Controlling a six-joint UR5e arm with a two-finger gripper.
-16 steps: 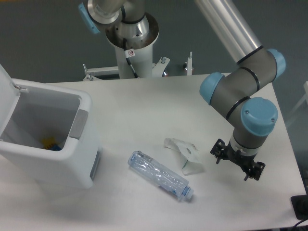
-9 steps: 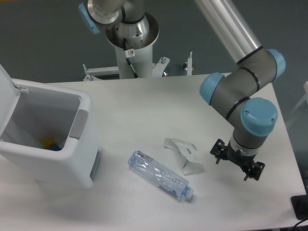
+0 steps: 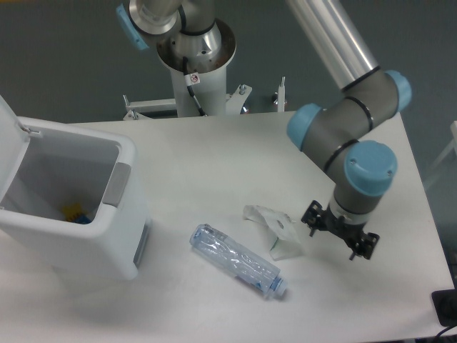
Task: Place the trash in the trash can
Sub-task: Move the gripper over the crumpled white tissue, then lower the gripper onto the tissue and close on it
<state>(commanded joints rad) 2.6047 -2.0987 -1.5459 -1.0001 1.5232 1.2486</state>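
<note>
A crushed clear plastic bottle [image 3: 237, 261] with a bluish cap lies on the white table, cap toward the lower right. A crumpled white scrap [image 3: 275, 230] lies just up and right of it. The trash can [image 3: 107, 246], a boxy white bin with a grey side panel, stands at the left with its lid raised; something blue and yellow lies inside. My gripper [image 3: 339, 234] hangs at the right of the scrap, a short gap away, holding nothing. Its fingers point away from the camera, and they are wide apart.
The arm's base column [image 3: 191, 53] stands at the table's back edge with metal brackets [image 3: 239, 100] beside it. A dark object [image 3: 444, 307] sits at the lower right corner. The table's right edge is close behind the gripper.
The gripper and wrist have shifted left and slightly up, closer to the white scrap. Bottle, scrap and bin have not moved.
</note>
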